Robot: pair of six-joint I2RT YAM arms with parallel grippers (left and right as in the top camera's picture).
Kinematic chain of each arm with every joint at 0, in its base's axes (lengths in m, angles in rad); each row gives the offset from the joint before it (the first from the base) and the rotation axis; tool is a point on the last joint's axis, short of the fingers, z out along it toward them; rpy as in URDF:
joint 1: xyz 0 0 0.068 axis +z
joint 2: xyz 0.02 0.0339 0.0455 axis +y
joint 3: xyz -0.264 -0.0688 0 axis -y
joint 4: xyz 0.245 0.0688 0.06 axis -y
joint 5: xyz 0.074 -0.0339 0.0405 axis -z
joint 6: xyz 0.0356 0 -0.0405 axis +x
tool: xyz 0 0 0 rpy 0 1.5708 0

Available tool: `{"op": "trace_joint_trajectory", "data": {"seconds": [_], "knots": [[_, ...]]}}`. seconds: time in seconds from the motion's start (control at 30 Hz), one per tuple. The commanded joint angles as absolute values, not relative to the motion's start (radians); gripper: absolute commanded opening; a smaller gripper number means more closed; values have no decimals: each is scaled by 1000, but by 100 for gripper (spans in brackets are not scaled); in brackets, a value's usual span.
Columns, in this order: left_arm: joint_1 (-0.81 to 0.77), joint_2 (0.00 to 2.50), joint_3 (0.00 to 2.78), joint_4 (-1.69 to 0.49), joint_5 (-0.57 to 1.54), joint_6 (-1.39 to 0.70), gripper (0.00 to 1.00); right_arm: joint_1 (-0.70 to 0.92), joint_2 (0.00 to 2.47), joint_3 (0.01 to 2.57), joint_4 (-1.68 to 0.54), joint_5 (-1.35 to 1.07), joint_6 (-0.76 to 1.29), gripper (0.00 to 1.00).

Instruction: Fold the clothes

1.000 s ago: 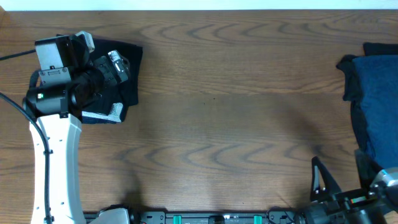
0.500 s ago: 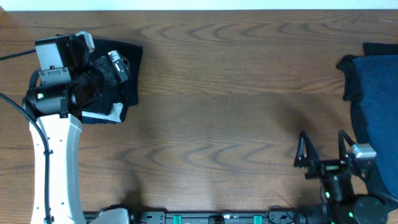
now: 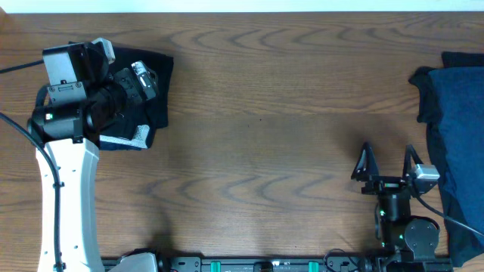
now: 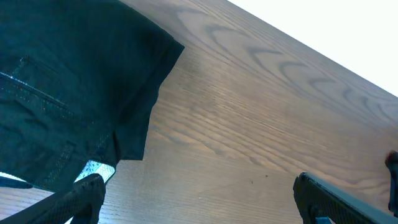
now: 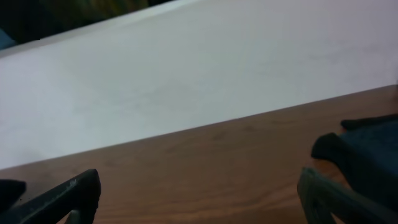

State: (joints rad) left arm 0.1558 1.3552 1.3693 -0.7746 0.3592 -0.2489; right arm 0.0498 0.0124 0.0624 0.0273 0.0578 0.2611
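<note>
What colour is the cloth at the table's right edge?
The cloth is navy blue, clearest in the overhead view.

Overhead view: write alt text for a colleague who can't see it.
A wooden table holds a black garment at far left, with the left arm reaching over it, and a dark blue garment at the right edge. The right gripper stands open and empty near the front edge, beside the dark blue garment.
</note>
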Motion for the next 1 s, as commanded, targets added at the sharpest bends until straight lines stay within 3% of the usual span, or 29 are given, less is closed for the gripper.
{"op": "trace_joint_trajectory", "data": {"seconds": [0.0,0.6,0.97], "knots": [[155,1359,1370,-774,350,-233,98,42,6,34,35,78,208,99],[155,1359,1370,-774,350,-233,98,42,5,5,-68,70,-29,99],[155,1359,1370,-774,350,-233,98,42,6,5,-67,67,-46,99]]}}
